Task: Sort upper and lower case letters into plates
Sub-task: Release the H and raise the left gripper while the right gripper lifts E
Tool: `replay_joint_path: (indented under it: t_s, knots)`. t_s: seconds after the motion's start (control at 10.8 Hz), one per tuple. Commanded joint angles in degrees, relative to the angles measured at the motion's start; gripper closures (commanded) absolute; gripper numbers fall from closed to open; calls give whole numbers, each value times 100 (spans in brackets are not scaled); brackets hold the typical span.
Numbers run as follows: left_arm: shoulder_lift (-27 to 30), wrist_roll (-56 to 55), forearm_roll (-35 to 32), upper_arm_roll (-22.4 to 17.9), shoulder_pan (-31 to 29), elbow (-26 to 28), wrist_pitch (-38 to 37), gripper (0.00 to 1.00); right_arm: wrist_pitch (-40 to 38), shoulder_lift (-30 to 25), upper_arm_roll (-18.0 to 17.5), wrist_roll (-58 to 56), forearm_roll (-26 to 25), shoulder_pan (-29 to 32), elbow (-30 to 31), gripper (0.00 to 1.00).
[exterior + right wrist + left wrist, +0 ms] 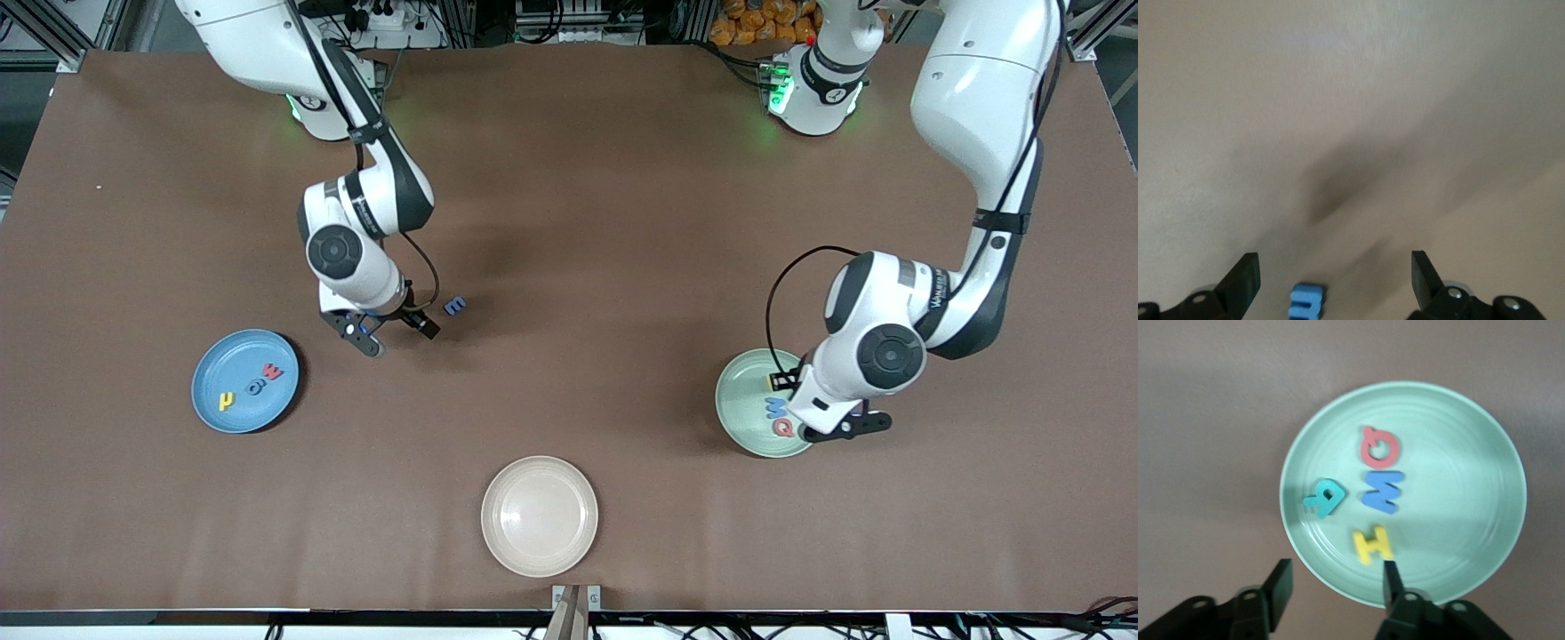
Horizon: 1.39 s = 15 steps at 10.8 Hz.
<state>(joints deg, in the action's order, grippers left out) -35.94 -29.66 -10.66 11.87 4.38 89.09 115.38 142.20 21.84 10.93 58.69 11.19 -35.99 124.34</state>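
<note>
Left wrist view: left hand (pixel 1335 583) open, empty, over round matte green plate (pixel 1485 460) holding flat letters (pixel 1381 492).

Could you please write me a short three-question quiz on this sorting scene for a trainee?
1. How many letters lie in the pale green plate?
2. True or false: the cream plate holds a letter.
3. Which is over the pale green plate? A) left gripper B) right gripper

Key: 1. Four: the red letter, blue letter, teal letter and yellow letter. 2. False. 3. A; the right gripper, fingers open, is by the loose blue letter on the table.
</note>
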Motion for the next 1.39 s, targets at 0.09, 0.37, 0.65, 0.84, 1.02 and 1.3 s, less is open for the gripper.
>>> replay_joint_path:
  t_s: [0.09,0.37,0.65,0.84,1.02,1.3]
  knots:
    - [341,-5,-147,70,-16,-250,-59,0,414,-172,23,923,235,-409,336,0]
    - [1262,74,-147,52,-51,-278,-304,0,668,73,23,1179,235,-620,336,0]
    - [1975,905,-112,70,-402,-278,-752,0,845,232,23,1179,244,-664,328,0]
    - [2327,997,-85,61,-499,-278,-990,0,1011,364,6,1171,244,-690,319,0]
    - [2679,997,-42,96,-639,-278,-1280,0,1117,434,-73,1162,244,-690,319,0]
    - [3048,1050,-32,96,-728,-278,-1711,0,1117,435,-91,1162,244,-699,319,0]
